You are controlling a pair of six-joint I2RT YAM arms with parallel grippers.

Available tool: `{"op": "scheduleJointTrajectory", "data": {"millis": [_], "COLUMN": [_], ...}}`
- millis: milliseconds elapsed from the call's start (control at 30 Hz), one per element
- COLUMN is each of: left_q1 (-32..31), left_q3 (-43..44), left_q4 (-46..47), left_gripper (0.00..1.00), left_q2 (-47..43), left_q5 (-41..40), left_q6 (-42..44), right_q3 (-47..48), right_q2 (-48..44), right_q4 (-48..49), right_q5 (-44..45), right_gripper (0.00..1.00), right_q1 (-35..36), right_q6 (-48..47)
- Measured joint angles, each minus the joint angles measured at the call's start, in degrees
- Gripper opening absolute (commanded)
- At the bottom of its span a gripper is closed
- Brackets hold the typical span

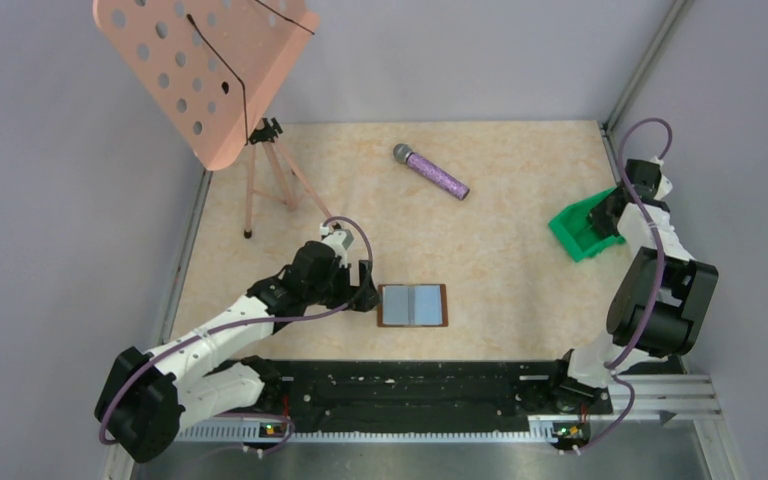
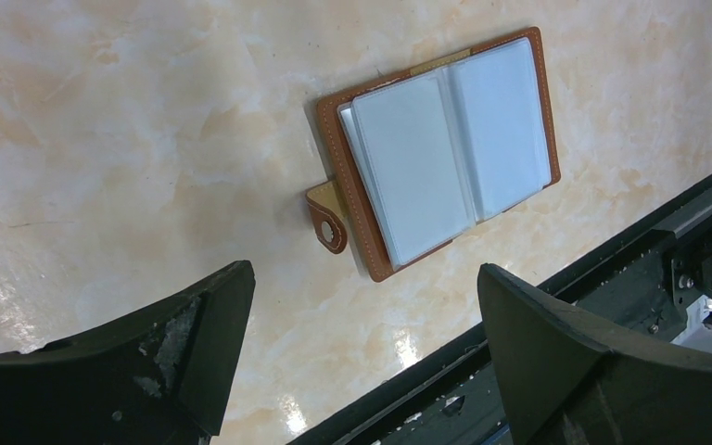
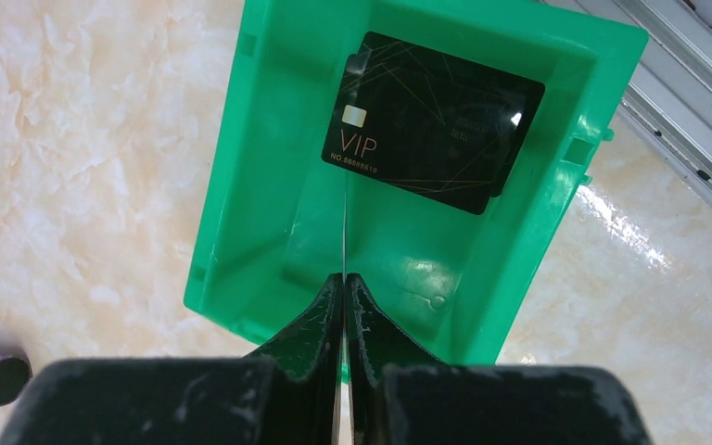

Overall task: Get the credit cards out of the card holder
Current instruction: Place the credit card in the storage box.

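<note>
1. At the upper left of my overhead view, a pink perforated music stand (image 1: 205,75) stands on its tripod.
2. Top centre, a glittery purple microphone (image 1: 432,171) lies on the beige marbled table (image 1: 500,240).
3. A green bin (image 1: 582,228) sits at the right.

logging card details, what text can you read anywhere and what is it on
"VIP": black card in the bin
"NO.88888818": below it, digits small, unsure
faint print at its right: too blurred
thin edge-on card in right tool: face hidden
card holder: none
</note>
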Motion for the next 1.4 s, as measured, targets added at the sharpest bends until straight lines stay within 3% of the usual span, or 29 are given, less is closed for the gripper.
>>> {"op": "scheduleJointTrajectory", "data": {"millis": [1067, 1400], "left_q1": [0.0, 0.0], "left_q3": [0.09, 0.09], "left_q4": [-1.01, -1.01], "left_gripper": [0.95, 0.95], "left_q2": [-0.76, -0.76], "left_q5": [-0.76, -0.76], "left_q6": [0.0, 0.0], "right_q3": [2.84, 2.6], "right_q2": [-0.28, -0.59], "right_q4": [0.13, 4.5], "right_q5": [-1.92, -0.52], "right_gripper": [0.0, 0.0], "right_q1": [-3.5, -5.66], "right_q6": [-1.7, -1.55]}}
